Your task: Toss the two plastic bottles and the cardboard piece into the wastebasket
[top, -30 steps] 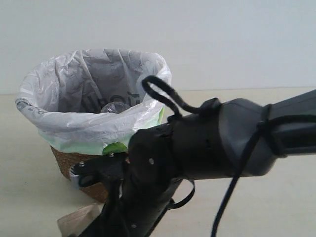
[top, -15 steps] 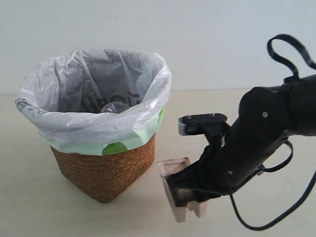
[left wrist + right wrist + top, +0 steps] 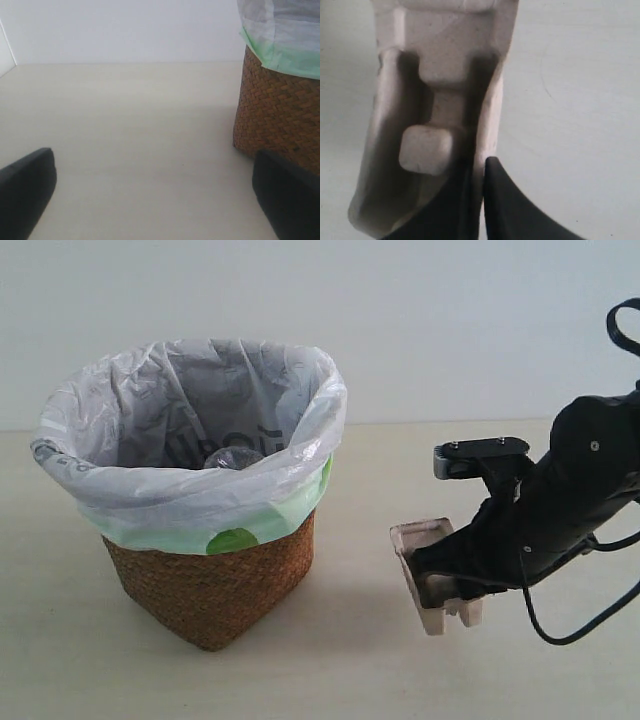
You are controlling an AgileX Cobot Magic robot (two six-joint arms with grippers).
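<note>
The wastebasket (image 3: 215, 585), brown wicker with a whitish bag over a green one, stands at the left. A clear bottle's rounded end (image 3: 232, 457) shows inside it; the labels are hidden. To the right of the basket, my right gripper (image 3: 440, 585) is shut on the cardboard piece (image 3: 418, 537), which it holds on edge just over the table. In the right wrist view the gripper (image 3: 479, 167) pinches one side wall of the beige tray (image 3: 440, 75). My left gripper (image 3: 155, 200) is open over bare table, with the basket's wall (image 3: 280, 115) beside one finger.
The pale tabletop (image 3: 80, 640) runs back to a plain white wall (image 3: 450, 330). The right arm's black cables (image 3: 585, 625) hang in loops at the right edge of the exterior view.
My right arm has swung from close in front of the camera and the basket off to the right, carrying the cardboard piece with it. The basket has not moved.
</note>
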